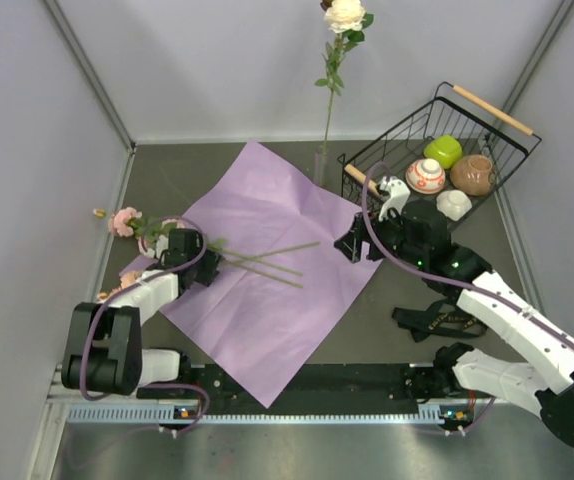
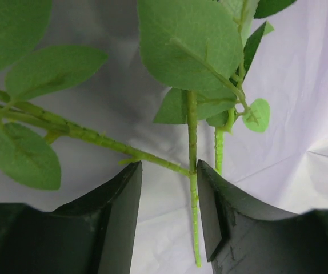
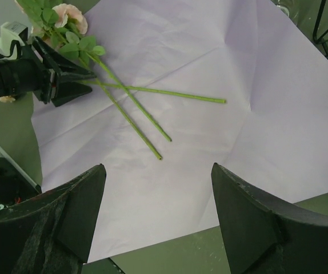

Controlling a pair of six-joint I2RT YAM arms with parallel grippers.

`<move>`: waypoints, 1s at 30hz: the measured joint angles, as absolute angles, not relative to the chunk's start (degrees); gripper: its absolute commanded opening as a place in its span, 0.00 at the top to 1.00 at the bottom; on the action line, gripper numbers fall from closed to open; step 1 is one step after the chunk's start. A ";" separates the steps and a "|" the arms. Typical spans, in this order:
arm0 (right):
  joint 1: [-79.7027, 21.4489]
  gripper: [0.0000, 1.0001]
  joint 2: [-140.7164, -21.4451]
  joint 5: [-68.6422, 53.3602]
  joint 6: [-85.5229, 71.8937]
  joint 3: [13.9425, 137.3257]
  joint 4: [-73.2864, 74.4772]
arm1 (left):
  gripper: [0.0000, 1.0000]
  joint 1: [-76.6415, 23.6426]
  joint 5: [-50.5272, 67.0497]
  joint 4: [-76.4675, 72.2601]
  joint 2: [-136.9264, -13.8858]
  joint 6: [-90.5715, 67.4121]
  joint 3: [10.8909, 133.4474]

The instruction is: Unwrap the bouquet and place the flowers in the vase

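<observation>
Left end effector (image 2: 170, 165): low over the leafy end of the flowers, at the left edge of the paper sheet; fingers about half apart, with one thin green stem running up through the gap, close against the finger on the right of the wrist view, the other finger clear of it, so nothing is pinched
Right end effector (image 3: 158, 168): spread wide with nothing between the fingers, hanging over the right edge of the sheet, near the basket
Paper sheet (image 1: 267, 310): lilac, opened out flat and creased on the table (image 1: 167, 170), one corner pointing toward the arm bases
Stems (image 1: 267, 262): three, long and green, lying across the sheet and fanning out to the right, cut ends apart
Pink rose (image 1: 123, 222): at the leafy end, off the sheet's left edge, on the table
Vase (image 1: 320, 168): clear glass, hard to make out, upright just past the far corner of the sheet and just beside the basket
Cream rose (image 1: 345, 15): standing in the vase, stem upright, bloom high above it
Ribbon (image 1: 432, 320): black, bunched on the table right of the sheet, by the right arm
Wire basket (image 1: 497, 112): black with wooden handles, far right; holds a green piece (image 1: 444, 150), a patterned bowl (image 1: 425, 176), a brown pot (image 1: 472, 174) and a white piece (image 1: 454, 204)
</observation>
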State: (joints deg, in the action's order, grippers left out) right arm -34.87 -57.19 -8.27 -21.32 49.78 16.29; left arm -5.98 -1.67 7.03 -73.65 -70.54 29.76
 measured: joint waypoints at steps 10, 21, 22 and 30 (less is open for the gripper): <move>-34.87 0.25 -55.77 -8.08 -22.00 49.15 17.26 | 0.74 -5.98 -0.82 0.60 -77.43 -71.59 29.23; -35.29 0.25 -58.24 -8.03 -22.37 49.19 17.30 | 0.80 -5.98 0.27 0.78 -73.97 -70.50 29.58; -35.42 0.25 -58.54 -8.01 -22.37 49.19 17.34 | 0.80 -5.98 0.71 0.71 -74.00 -70.41 29.74; -35.97 0.25 -59.00 -7.70 -22.35 49.30 17.45 | 0.59 -5.98 2.74 1.61 -75.61 -70.70 30.65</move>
